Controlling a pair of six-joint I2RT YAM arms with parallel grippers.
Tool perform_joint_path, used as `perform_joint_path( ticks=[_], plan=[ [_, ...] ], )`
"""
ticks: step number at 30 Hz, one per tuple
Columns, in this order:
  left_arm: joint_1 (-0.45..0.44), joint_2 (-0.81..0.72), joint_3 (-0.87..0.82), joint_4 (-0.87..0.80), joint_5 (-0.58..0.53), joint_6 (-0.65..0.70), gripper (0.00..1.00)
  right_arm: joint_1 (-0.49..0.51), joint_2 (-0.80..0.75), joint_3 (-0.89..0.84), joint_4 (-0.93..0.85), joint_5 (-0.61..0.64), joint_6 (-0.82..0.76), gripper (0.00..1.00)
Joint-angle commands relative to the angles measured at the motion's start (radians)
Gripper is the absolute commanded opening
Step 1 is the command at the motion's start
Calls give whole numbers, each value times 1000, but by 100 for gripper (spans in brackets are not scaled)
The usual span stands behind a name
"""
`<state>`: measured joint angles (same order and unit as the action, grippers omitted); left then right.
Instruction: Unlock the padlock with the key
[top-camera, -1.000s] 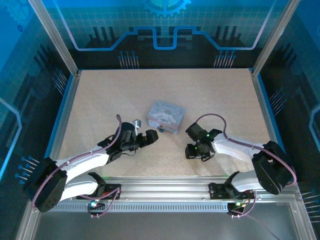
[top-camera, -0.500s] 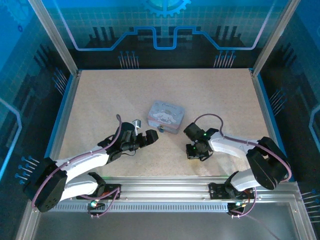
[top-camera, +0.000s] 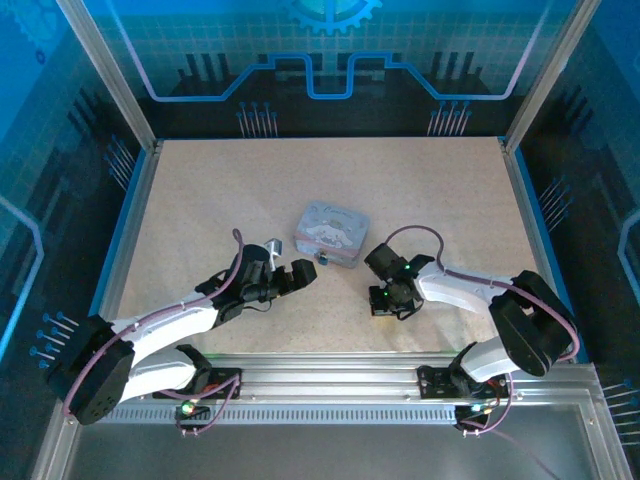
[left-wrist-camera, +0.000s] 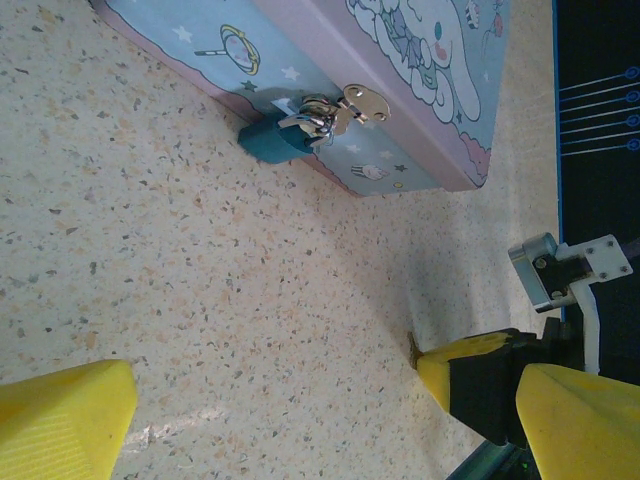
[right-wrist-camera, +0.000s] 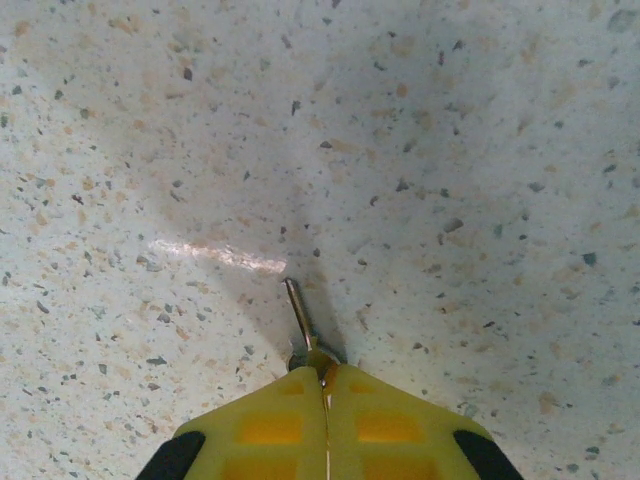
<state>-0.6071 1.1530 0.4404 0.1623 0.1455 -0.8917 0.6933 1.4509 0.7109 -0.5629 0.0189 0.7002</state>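
Note:
A small padlock (left-wrist-camera: 275, 140) with a teal body and a metal shackle hangs on the clasp of the picture-lidded tin (left-wrist-camera: 400, 80). Seen from above, the padlock (top-camera: 324, 262) is at the tin's near edge. My right gripper (right-wrist-camera: 322, 372) is shut on the key (right-wrist-camera: 298, 315); the thin metal blade sticks out past the fingertips, down against the table. The right gripper (top-camera: 388, 298) sits low on the table, right of the tin (top-camera: 332, 232). My left gripper (top-camera: 290, 264) is open just left of the padlock, and nothing lies between its yellow fingers (left-wrist-camera: 65, 420).
The right gripper's yellow fingertip (left-wrist-camera: 455, 362) shows in the left wrist view, close to the left gripper's right finger (left-wrist-camera: 585, 425). Aluminium frame rails (top-camera: 320, 372) run along the near edge. Blue-walled sides enclose the speckled table (top-camera: 430, 190).
The right gripper has closed its fingers on the key and shifted slightly left toward the tin. The left arm has not moved.

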Motion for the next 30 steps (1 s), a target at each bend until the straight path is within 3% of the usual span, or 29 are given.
perform_joint_path(
  ticks=[1, 5, 15, 30],
  plan=[
    [-9, -2, 9, -15, -11, 8, 99, 15, 26, -13, -21, 7, 9, 4],
    [-9, -11, 9, -20, -14, 9, 99, 15, 13, -19, -19, 12, 7, 0],
    [-8, -59, 15, -30, -17, 14, 99, 15, -79, -54, 43, 26, -19, 0],
    [-9, -52, 57, 62, 74, -44, 96, 17, -342, -136, 292, -10, -71, 0]
  ],
)
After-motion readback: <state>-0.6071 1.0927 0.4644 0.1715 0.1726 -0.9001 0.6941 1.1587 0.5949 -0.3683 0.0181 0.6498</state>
